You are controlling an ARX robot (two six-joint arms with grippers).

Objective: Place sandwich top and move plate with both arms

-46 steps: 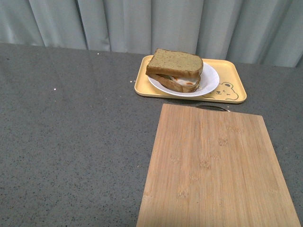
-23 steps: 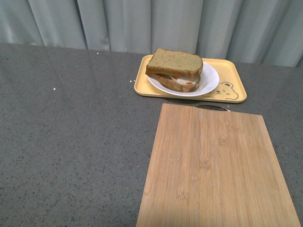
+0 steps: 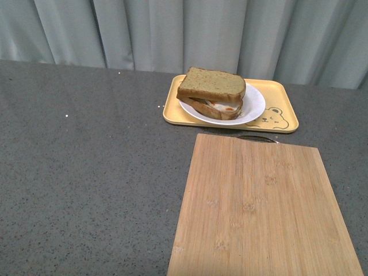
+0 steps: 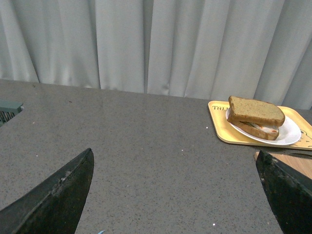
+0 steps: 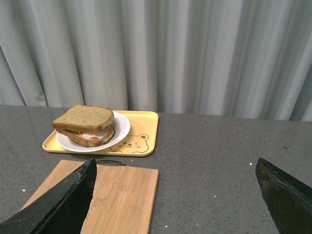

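The sandwich top (image 3: 211,84), a plain tan-brown slice, lies on the egg-bearing slice on the white plate (image 3: 253,108). The plate stands on the yellow bear tray (image 3: 282,118) at the back of the table. No arm shows in the front view. In the left wrist view the sandwich top (image 4: 256,110) and plate (image 4: 291,134) are far off; my left gripper (image 4: 178,195) is open and empty over bare table. In the right wrist view the sandwich top (image 5: 83,117) and plate (image 5: 121,127) lie far ahead; my right gripper (image 5: 175,195) is open and empty.
A bamboo cutting board (image 3: 259,207) lies in front of the tray on the grey table, also in the right wrist view (image 5: 117,195). A grey curtain (image 3: 172,29) hangs behind. A green object (image 4: 7,111) sits at the table's edge in the left wrist view.
The front view has shifted slightly, so the tray, plate and board sit a little lower in the picture. The sandwich and plate have not moved on the tray.
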